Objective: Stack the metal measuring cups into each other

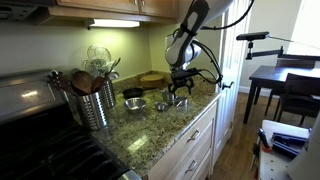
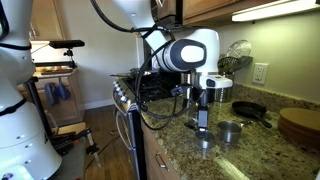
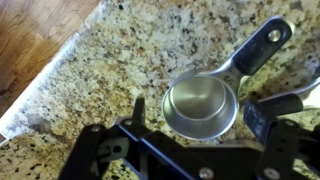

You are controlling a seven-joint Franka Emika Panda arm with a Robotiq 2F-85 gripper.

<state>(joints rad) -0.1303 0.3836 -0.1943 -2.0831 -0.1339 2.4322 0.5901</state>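
Fingers (image 3: 254, 122) spread wide, metal measuring cup (image 3: 200, 106) lying between them

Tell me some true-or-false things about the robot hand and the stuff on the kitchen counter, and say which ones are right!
1. The hand is open, right over a shiny measuring cup. True.
2. That measuring cup has a bright red handle. False: its handle is dark.
3. The counter is speckled stone. True.
4. The ribbed canister is full of metal forks. False: it holds wooden utensils.
5. The cup under the hand is full of rice. False: it looks empty.
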